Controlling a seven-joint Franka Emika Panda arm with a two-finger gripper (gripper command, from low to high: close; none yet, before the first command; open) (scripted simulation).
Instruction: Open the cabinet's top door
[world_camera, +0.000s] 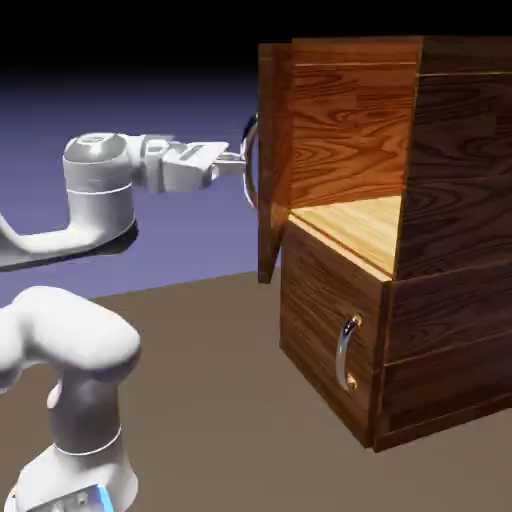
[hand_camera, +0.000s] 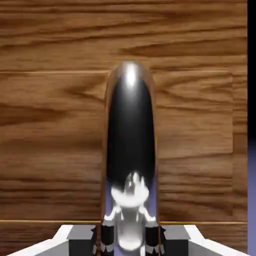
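Exterior view: my gripper (world_camera: 240, 163) pinches the long handle (world_camera: 250, 160) of the top door (world_camera: 268, 160), swung open at the cabinet (world_camera: 440, 230)'s nine o'clock. Hand view: handle (hand_camera: 131, 145) fills centre, clamped between fingertips (hand_camera: 102, 239) at six o'clock.

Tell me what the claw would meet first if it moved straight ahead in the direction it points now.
The claw is already closed on the top door's long silver handle. Straight ahead, right behind that handle, is the top door panel, so it would probably press into the wood first.
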